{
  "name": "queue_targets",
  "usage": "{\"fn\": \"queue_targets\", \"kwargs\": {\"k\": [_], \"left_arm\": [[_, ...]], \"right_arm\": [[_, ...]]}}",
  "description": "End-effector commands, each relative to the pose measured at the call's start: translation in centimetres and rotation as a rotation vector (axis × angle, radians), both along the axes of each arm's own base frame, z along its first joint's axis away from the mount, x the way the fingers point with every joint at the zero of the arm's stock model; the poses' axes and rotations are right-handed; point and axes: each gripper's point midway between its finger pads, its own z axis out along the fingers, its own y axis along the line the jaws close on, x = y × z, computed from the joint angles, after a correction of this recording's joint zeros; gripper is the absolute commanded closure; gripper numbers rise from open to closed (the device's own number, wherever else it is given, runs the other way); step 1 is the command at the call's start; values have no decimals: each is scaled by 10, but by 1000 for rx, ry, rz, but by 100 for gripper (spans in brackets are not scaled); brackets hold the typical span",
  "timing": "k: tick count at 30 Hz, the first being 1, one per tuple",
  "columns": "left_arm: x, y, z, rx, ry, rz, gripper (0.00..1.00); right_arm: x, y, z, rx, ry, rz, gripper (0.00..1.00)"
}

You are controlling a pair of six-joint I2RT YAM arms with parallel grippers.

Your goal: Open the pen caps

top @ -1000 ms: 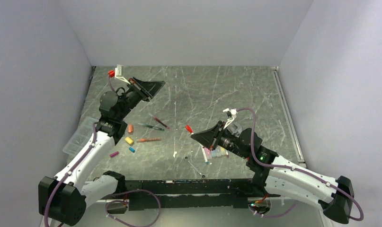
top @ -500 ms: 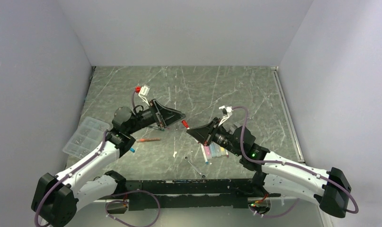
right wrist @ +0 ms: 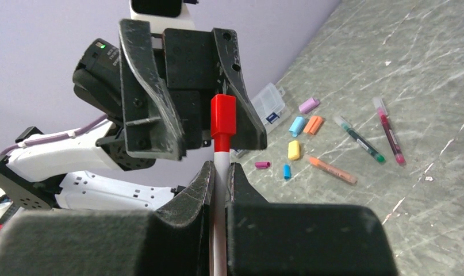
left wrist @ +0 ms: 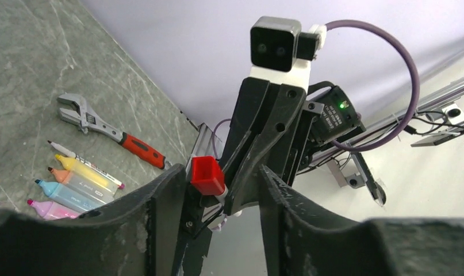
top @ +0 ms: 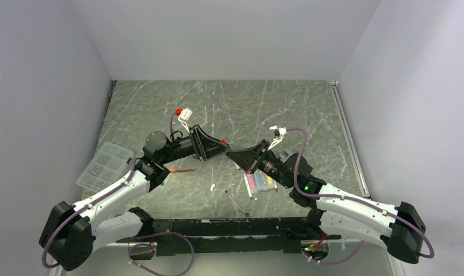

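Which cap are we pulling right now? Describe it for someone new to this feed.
Above the middle of the table, the right gripper clamps a white marker. The red cap on its end sits inside the open left gripper. It's the only cap in the air.

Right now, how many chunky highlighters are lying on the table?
4, in a row near the wrench: yellow highlighter, orange highlighter, blue highlighter, pink highlighter. Others may be hidden from view.
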Motion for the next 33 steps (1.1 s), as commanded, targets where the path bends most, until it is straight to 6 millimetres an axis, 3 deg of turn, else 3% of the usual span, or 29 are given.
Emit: {"fn": "queue_targets", "kwargs": {"k": [1,8,10,13,16,18,26,33], "left_arm": [[-11,-6,11,-36,-58,-49,50],[-10,-8,19,-45,-75,-28,65],[-8,-7,22,-48,-81,-14,61],[-5,-5,25,-57,-85,14,46],[-3,-2,29,-74,-92,44,46],[-1,0,30,-81,-90,62,50],[0,-1,29,-82,-83,59,87],[1,-3,31,-28,-110,59,100]], "right_arm": [[0,-1,26,81,-39,-6,100],[-1,0,21,71,-32,-2,100],[-1,0,20,69,-31,2,100],[-2,0,20,69,-30,8,100],[-3,0,19,71,-29,9,100],[-3,-1,18,72,-24,9,100],[-4,0,15,70,-20,15,100],[-15,15,14,10,-12,118,100]]}}
